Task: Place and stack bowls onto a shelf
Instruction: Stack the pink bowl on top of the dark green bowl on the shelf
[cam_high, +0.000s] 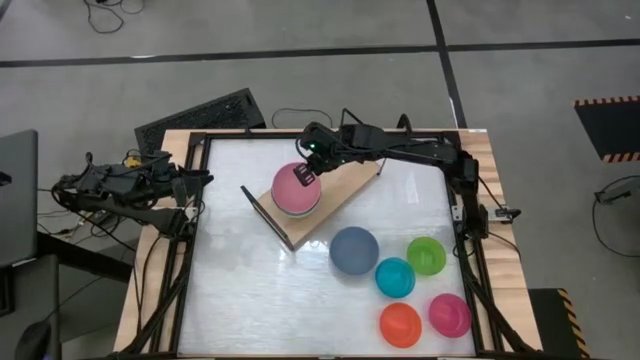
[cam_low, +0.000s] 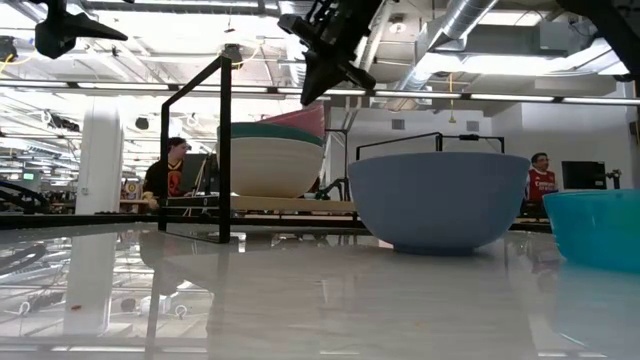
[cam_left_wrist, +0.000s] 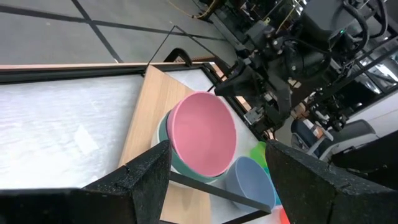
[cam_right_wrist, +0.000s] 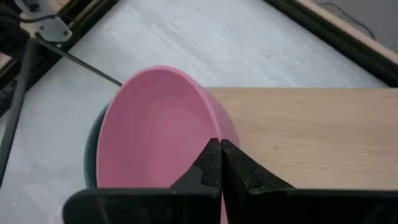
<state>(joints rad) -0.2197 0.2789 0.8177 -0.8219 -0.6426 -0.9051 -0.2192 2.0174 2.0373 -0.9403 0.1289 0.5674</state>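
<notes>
Stack so far: three bowls sat nested on the shelf (cam_high: 345, 190), a white bowl (cam_low: 268, 165) at the bottom, a teal one (cam_low: 268, 131) in it, and the pink bowl (cam_high: 296, 188) on top, tilted rather than seated flat.
Shelf position: the wooden board lay diagonally in the table's far half, the stack at its end nearer the left edge, beside one black wire frame (cam_low: 195, 150).
Right gripper: the right gripper (cam_right_wrist: 220, 163) was over the far rim of the pink bowl, fingers pinched nearly together on that rim, so the bowl looked held and not yet released.
Left gripper: the left gripper (cam_left_wrist: 214, 180) waited at the table's left edge, jaws spread wide and empty, facing the stack.
Left to do: five bowls remained on the white table (cam_high: 240, 290) toward its near right corner: blue-grey bowl (cam_high: 354, 250), small teal bowl (cam_high: 395, 277), green bowl (cam_high: 426, 255), red bowl (cam_high: 401, 323), magenta bowl (cam_high: 449, 314).
Progress judged: under halfway, with the pink bowl's placement unfinished.
In the way: the wire frame stood close by the stack; the blue-grey bowl sat just beside the shelf's near edge.
Surroundings: a large black panel lay beyond the far left corner; people showed in the room behind.
</notes>
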